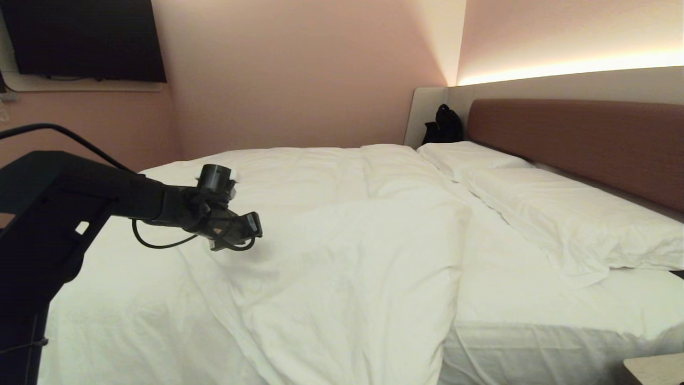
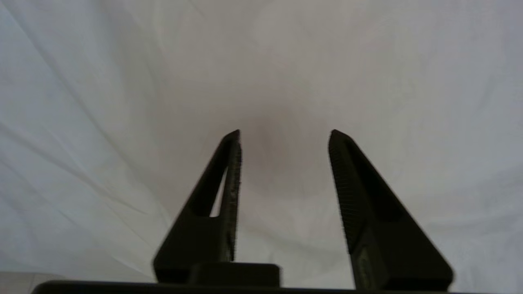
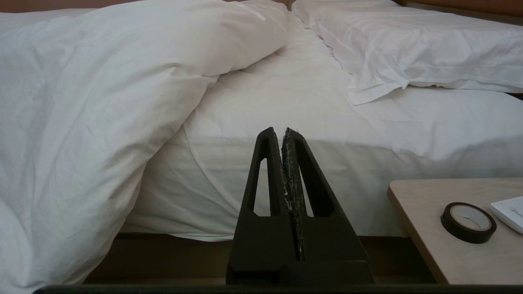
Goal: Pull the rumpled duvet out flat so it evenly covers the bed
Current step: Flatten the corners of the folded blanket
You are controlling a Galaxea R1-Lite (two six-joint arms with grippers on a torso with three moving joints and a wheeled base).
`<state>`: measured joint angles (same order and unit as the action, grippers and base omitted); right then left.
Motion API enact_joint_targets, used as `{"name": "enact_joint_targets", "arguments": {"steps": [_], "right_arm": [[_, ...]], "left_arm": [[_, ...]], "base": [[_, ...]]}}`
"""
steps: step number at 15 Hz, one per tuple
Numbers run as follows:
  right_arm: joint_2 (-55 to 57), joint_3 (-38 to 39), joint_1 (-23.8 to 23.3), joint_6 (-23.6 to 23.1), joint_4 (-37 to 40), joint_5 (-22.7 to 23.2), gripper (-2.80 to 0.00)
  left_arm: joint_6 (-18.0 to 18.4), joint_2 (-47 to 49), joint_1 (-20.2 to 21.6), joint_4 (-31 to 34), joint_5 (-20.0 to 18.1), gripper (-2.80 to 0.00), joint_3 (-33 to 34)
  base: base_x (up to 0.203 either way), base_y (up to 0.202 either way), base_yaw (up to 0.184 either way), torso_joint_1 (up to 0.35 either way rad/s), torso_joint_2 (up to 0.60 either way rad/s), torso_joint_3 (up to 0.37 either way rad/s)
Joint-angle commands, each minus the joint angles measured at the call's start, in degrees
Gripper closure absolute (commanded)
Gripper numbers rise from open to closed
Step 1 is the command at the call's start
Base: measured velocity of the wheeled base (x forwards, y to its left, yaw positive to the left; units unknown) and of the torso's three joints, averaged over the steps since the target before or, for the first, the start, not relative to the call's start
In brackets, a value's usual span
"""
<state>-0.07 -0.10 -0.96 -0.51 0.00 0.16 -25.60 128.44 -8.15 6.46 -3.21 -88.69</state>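
Note:
The white puffy duvet (image 1: 331, 256) lies rumpled over the left and middle of the bed (image 1: 534, 299), its near edge hanging over the side. The sheeted strip below the pillows is bare. My left gripper (image 1: 251, 232) hovers just above the duvet's left part. Seen from the left wrist, the left gripper (image 2: 284, 134) stands open with only white duvet cloth (image 2: 122, 102) behind its empty gap. My right gripper (image 3: 284, 130) is shut on nothing, parked low beside the bed, facing the mattress side. The duvet (image 3: 90, 114) drapes down next to it.
Two flat white pillows (image 1: 566, 214) lie along the brownish-red headboard (image 1: 577, 139). A dark bag (image 1: 443, 125) sits in the far corner. A bedside table (image 3: 461, 228) holds a roll of black tape (image 3: 468, 221) and a white device (image 3: 510, 212). A dark screen (image 1: 85, 37) hangs on the wall.

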Motion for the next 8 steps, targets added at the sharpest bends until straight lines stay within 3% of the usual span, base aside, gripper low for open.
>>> {"name": "enact_joint_targets", "arguments": {"steps": [1, 3, 8], "right_arm": [[0.07, 0.01, 0.0, -0.02, 0.0, 0.02, 0.0], [0.07, 0.01, 0.0, -0.02, 0.0, 0.02, 0.0], [0.07, 0.01, 0.0, -0.02, 0.0, 0.02, 0.0]], "left_arm": [[0.66, 1.7, 0.95, -0.27, -0.13, -2.8, -0.7], [2.8, 3.26, 1.68, -0.56, -0.13, -2.8, -0.7], [3.79, 6.98, 1.91, -0.75, 0.06, -2.8, -0.85]], "base": [[0.0, 0.0, 0.0, 0.0, 0.0, 0.0], [0.0, 0.0, 0.0, 0.0, 0.0, 0.0], [0.0, 0.0, 0.0, 0.0, 0.0, 0.0]]}}
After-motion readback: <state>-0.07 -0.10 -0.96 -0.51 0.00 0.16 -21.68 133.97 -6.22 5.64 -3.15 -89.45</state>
